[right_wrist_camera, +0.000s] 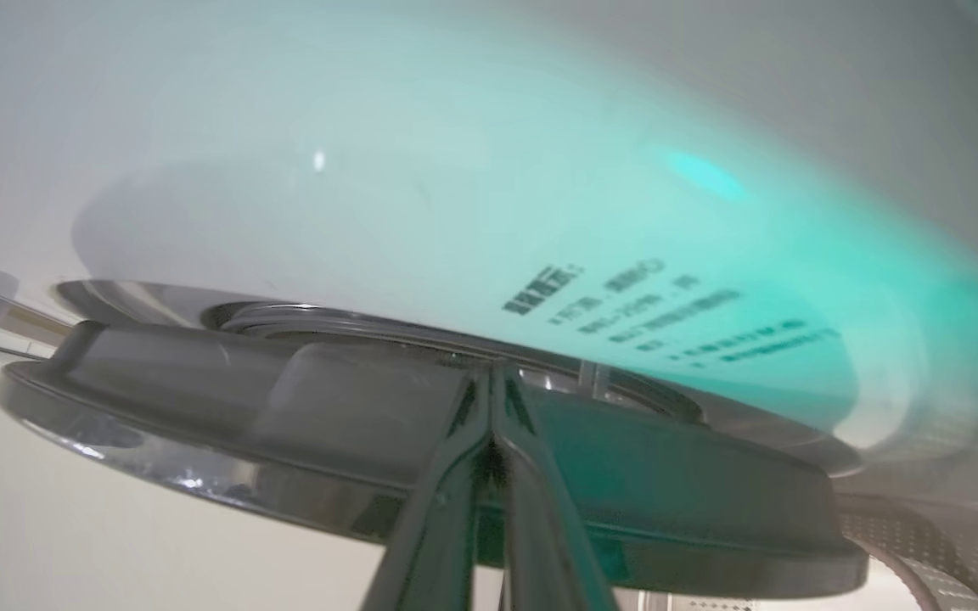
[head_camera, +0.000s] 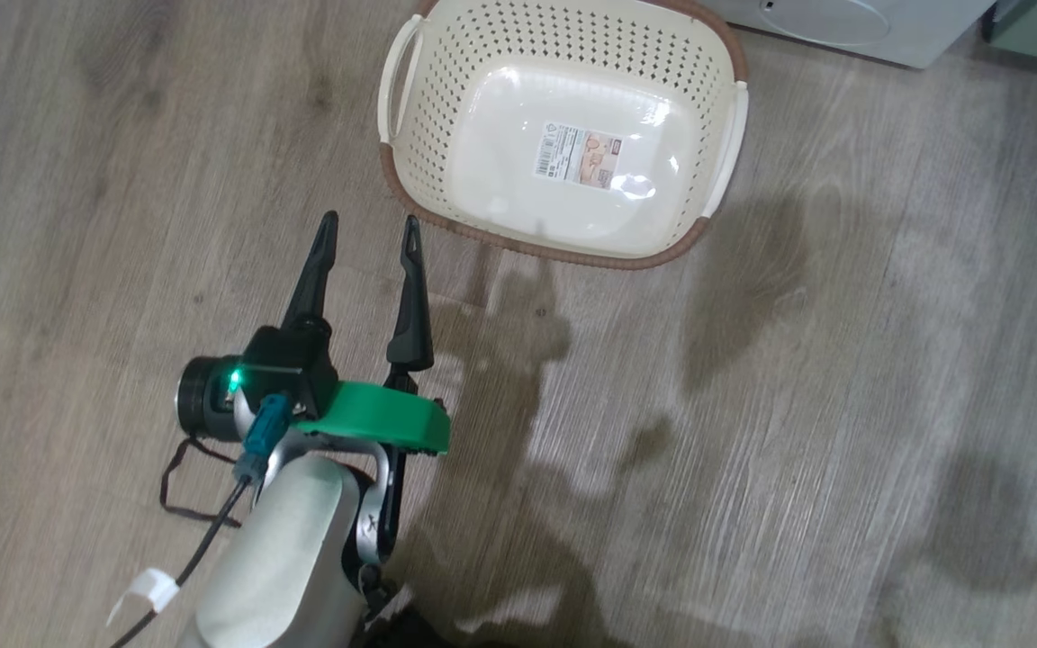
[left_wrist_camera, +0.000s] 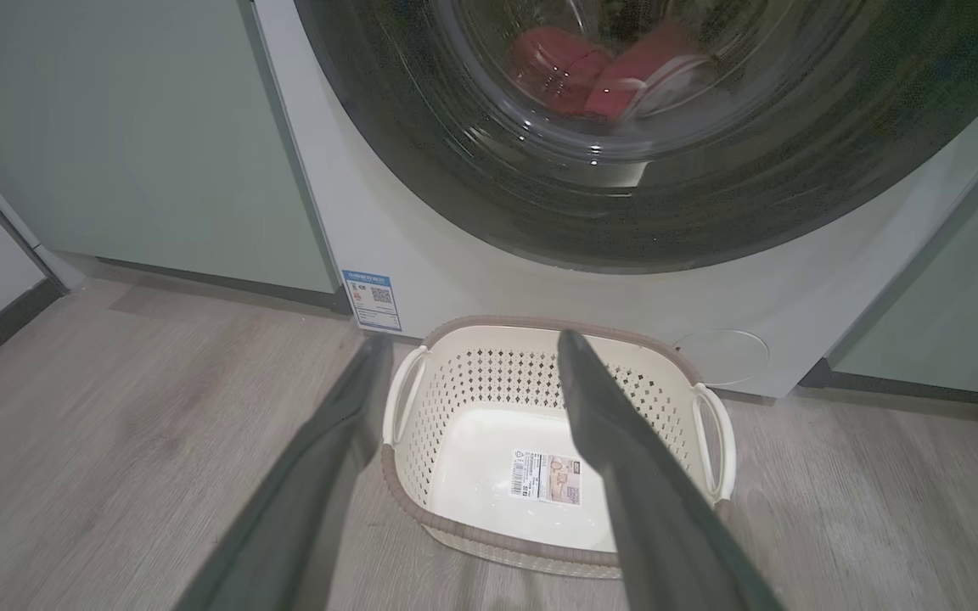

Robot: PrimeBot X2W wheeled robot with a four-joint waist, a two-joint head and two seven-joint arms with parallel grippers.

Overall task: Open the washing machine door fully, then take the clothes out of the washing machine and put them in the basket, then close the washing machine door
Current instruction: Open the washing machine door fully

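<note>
Clothes (left_wrist_camera: pixel 559 70) dim behind washing machine door (left_wrist_camera: pixel 472 195)

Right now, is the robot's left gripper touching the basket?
Apart. In the left wrist view, the basket stands well beyond the fingertips of the open left gripper.

Basket (head_camera: pixel 572 36): cream plastic with perforated sides, a brown rim and white side handles. It stands upright on the floor (head_camera: pixel 843 405), just in front of the washing machine (left_wrist_camera: pixel 421 229), a white front-loader. Washing machine door (left_wrist_camera: pixel 472 170): wide glossy black rim around a clear glass bowl. Clothes (left_wrist_camera: pixel 574 72): red, bunched inside behind the glass.
</note>
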